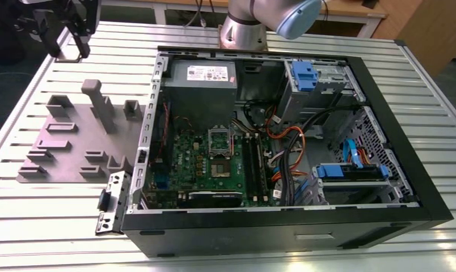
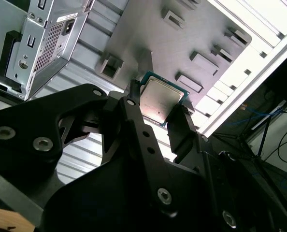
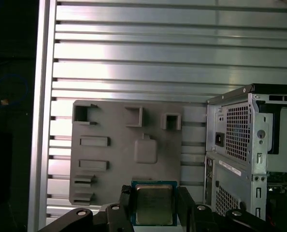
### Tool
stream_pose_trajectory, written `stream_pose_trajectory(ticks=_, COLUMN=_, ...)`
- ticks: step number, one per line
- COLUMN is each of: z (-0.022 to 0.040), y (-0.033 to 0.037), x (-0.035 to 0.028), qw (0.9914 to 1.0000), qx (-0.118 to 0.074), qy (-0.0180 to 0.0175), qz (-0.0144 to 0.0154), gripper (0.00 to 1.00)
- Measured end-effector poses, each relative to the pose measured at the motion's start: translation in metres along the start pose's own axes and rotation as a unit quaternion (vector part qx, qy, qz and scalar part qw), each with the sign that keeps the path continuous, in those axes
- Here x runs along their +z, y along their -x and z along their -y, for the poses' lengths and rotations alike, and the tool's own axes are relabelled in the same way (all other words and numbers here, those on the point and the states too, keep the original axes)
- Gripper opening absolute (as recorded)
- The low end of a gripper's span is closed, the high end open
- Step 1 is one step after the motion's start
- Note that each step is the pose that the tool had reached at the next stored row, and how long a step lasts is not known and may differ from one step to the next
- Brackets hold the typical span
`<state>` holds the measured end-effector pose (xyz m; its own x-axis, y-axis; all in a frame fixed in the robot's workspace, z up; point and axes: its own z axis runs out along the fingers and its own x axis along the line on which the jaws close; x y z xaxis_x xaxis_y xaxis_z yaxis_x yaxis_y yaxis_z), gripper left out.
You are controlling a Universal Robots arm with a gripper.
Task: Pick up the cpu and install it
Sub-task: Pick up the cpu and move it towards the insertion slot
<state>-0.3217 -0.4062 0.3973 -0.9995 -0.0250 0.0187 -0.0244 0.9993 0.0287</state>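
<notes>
The gripper is clamped on the cpu, its 2 black fingers pressing on opposite edges of the chip. In both wrist views the cpu is held clear of any surface, its silvery metal top facing the cameras and a thin green rim showing around it. In the first wrist view the cpu hangs above the near edge of the grey fixture plate, which lies flat on the slatted metal table.

In the exterior view the gripper is raised over the table's far corner on the exterior view's left, above the table and beyond the fixture plate. The open computer case lies just beside that plate, nearer the table's middle. Inside the case, the socket sits on the green board.
</notes>
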Motion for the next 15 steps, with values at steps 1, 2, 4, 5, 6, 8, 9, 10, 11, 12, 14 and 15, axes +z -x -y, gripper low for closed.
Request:
stream_pose_trajectory(ticks=1, z=0.0, y=0.0002, x=0.0, qw=1.0, qx=0.0, qy=0.0, qz=0.0, gripper=0.47)
stream_pose_trajectory(ticks=2, z=0.0, y=0.0005, x=0.0, qw=1.0, qx=0.0, qy=-0.0001, qz=0.0, gripper=0.47)
stream_pose_trajectory(ticks=4, z=0.0001, y=0.001, x=0.0, qw=1.0, qx=0.0, qy=-0.0001, qz=0.0, gripper=0.47)
stream_pose_trajectory(ticks=5, z=0.0001, y=0.0013, x=0.0, qw=1.0, qx=0.0, qy=-0.0002, qz=0.0, gripper=0.47)
stream_pose_trajectory(ticks=6, z=0.0001, y=0.0016, x=0.0, qw=1.0, qx=0.0, qy=-0.0003, qz=0.0, gripper=0.47)
stream_pose_trajectory(ticks=8, z=0.0001, y=0.0021, x=0.0, qw=1.0, qx=0.0, qy=-0.0004, qz=0.0, gripper=0.47)
stream_pose_trajectory(ticks=9, z=0.0001, y=0.0024, x=0.0, qw=1.0, qx=0.0, qy=-0.0004, qz=0.0, gripper=0.47)
stream_pose_trajectory(ticks=10, z=0.0001, y=0.0027, x=0.0, qw=1.0, qx=0.0, qy=-0.0005, qz=0.0, gripper=0.47)
stream_pose_trajectory(ticks=11, z=0.0001, y=0.003, x=-0.0001, qw=1.0, qx=0.0, qy=-0.0005, qz=0.0, gripper=0.47)
stream_pose_trajectory(ticks=12, z=0.0002, y=0.0033, x=-0.0001, qw=1.0, qx=0.0, qy=-0.0006, qz=0.0, gripper=0.47)
stream_pose_trajectory(ticks=14, z=0.0002, y=0.0039, x=-0.0001, qw=1.0, qx=0.0, qy=-0.0007, qz=0.0, gripper=0.47)
stream_pose_trajectory(ticks=15, z=0.0002, y=0.0043, x=-0.0001, qw=1.0, qx=0.0, qy=-0.0007, qz=0.0, gripper=0.47)
